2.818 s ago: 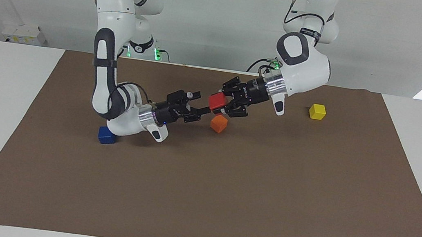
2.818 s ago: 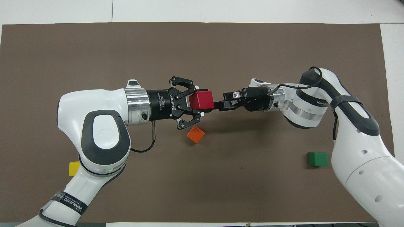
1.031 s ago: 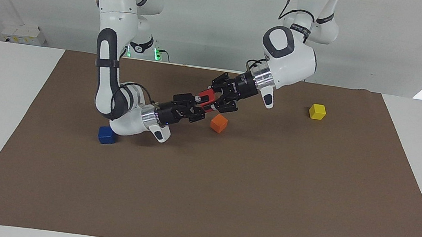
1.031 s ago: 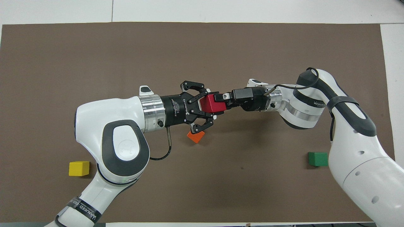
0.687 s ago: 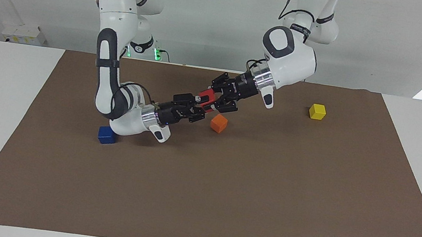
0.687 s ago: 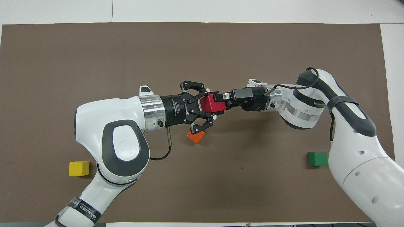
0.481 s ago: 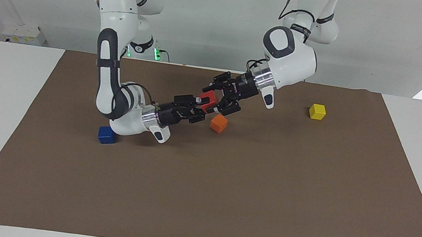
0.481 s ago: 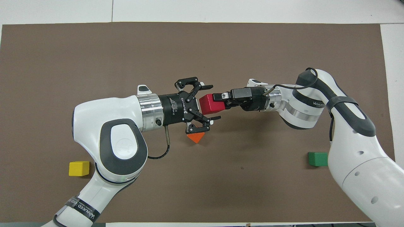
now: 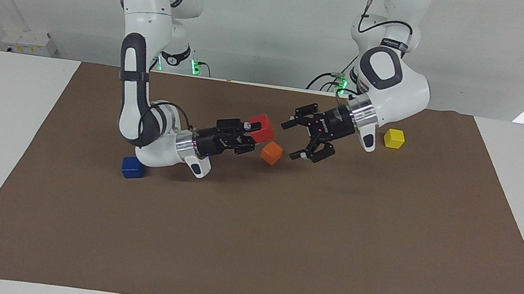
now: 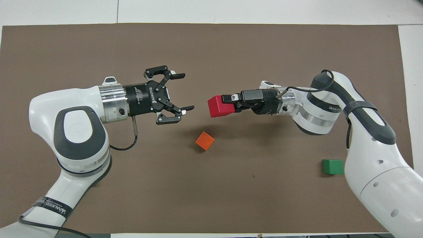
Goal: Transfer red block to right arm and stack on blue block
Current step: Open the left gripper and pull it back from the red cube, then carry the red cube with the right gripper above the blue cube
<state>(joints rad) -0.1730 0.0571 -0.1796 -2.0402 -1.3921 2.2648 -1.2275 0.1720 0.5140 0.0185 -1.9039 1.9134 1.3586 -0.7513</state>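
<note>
The red block [image 9: 261,125] [image 10: 217,106] hangs in the air over the mat, and my right gripper [image 9: 252,134] [image 10: 227,103] is shut on it. My left gripper [image 9: 291,141] [image 10: 184,92] is open and holds nothing. It hovers apart from the red block, toward the left arm's end of the table, with a clear gap between them. The blue block [image 9: 132,167] rests on the mat beside the right arm's wrist. The overhead view does not show it, because the right arm covers it.
An orange cube [image 9: 271,153] [image 10: 205,140] lies on the brown mat [image 9: 278,252] just under the gap between the grippers. A yellow cube [image 9: 394,138] sits by the left arm's wrist. A green cube [image 10: 333,166] lies next to the right arm's forearm.
My left gripper has opened, let go of the red block and drawn back toward its own end. The right gripper stays shut on the block and has barely moved.
</note>
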